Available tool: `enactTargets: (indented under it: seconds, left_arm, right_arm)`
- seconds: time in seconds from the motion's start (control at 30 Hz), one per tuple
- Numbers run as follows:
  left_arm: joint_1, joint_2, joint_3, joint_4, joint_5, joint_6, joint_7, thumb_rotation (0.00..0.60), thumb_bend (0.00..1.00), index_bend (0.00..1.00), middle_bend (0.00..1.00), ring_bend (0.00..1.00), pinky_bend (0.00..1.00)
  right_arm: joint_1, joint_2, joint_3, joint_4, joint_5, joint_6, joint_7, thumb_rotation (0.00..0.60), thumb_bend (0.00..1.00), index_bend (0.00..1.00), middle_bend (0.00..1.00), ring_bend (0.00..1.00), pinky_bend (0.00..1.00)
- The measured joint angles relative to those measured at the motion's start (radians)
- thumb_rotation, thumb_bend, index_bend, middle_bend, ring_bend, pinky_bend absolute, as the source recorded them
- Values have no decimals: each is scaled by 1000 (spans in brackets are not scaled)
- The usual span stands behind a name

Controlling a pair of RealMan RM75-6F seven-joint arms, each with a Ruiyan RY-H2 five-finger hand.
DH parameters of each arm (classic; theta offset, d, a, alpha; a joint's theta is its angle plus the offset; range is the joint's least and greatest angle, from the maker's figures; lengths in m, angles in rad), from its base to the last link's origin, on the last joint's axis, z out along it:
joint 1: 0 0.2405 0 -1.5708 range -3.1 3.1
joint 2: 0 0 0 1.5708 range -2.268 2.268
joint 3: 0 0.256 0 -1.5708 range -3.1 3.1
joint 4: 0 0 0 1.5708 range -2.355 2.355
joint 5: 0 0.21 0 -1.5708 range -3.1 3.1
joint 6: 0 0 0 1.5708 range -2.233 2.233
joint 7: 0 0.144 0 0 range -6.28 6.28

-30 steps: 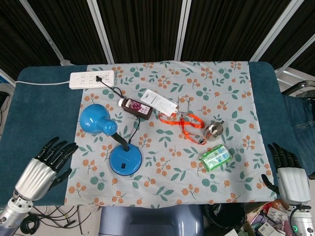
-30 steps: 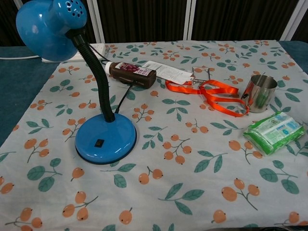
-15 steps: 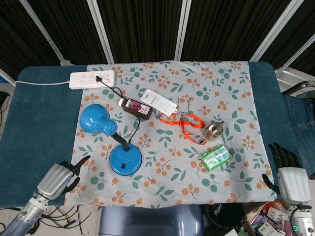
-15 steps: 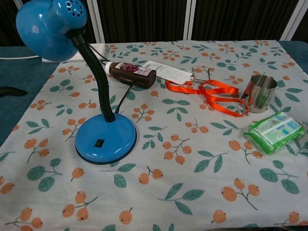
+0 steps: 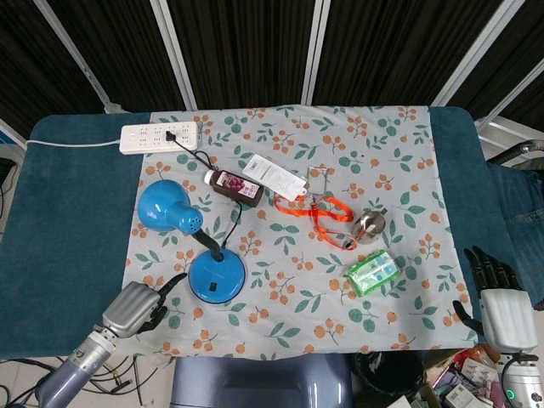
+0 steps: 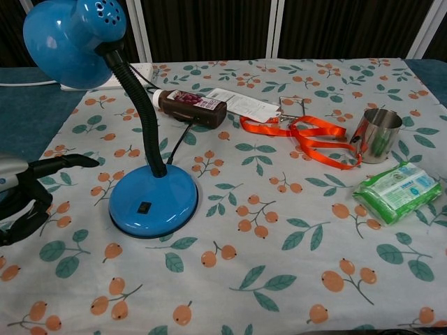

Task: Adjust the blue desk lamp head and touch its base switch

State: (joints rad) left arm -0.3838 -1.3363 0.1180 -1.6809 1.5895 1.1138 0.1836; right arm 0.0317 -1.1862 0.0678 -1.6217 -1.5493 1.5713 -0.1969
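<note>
Floral cloth (image 5: 340, 178) covers the blue table (image 5: 68, 221); dark, possibly curtained backdrop (image 5: 246, 51).

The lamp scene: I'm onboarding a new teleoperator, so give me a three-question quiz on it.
1. True or false: the left hand is touching the blue lamp base.
2. Which lies nearest the steel cup? A) power strip B) green wipes pack C) brown bottle
3. Fill in: the lamp's switch sits on the side of the base facing the ___ camera.

Key: 1 false, it is beside the base, apart from it; 2 B; 3 chest.
</note>
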Motion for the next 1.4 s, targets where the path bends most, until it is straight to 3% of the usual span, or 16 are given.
enactTargets:
  seconds: [0.33,1.4]
  left_arm:
    - [-46,-47,-21,-19,-71,-105,-3,600,583,54,746,767,686]
    - [-73,-107,-36,28,-127,-149,-2,600,582,118,746,767,686]
  right_arm:
    - [1,1,1,2,1,0,2,600,175,4,59,119,161]
    - [2,3,2,3,3,-2,4,600,176,4,59,119,161]
